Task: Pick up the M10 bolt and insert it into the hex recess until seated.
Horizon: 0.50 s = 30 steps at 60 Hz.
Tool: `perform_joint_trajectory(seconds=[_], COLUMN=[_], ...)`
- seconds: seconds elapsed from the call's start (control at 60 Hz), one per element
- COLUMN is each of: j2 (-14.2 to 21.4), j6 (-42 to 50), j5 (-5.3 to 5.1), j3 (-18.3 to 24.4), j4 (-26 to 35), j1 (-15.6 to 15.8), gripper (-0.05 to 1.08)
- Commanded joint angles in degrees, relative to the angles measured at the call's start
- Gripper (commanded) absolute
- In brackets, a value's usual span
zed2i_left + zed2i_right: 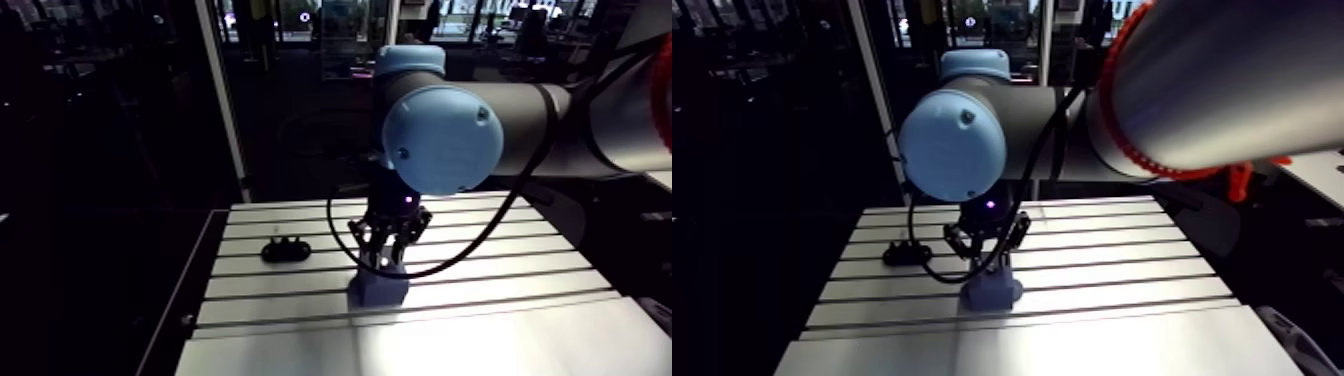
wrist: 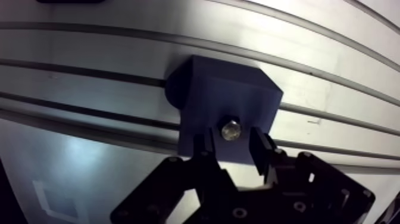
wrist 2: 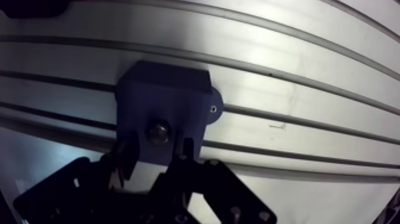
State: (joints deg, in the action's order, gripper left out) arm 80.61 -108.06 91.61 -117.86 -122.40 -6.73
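A dark blue block (image 2: 221, 101) stands on the slotted aluminium table (image 2: 89, 47). A metal bolt (image 2: 231, 130) sits in the block's top face, its shiny end showing; how deep it sits I cannot tell. My gripper (image 2: 234, 149) hangs right over the block, one finger (image 2: 209, 148) on each side of the bolt, with a small gap to it on both sides. The fingers are open and hold nothing. In the arm view the gripper (image 1: 386, 252) points straight down onto the block (image 1: 378, 290) near the table's middle.
A small black fixture (image 1: 285, 249) lies on the table to the left of the block, a little farther back. A dark frame edge borders the table (image 1: 520, 300) on its left side. A bright smooth plate spans the front.
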Motion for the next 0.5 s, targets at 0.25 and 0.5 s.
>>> perform_joint_trajectory(seconds=[0.25,0.5], j2=[-0.1,-0.2], j6=[0.0,-0.1], j5=[-0.60,-0.68], j3=[-0.1,-0.1], j4=[-1.2,-1.1], j1=[-0.2,-0.2], gripper=[0.55,0.57])
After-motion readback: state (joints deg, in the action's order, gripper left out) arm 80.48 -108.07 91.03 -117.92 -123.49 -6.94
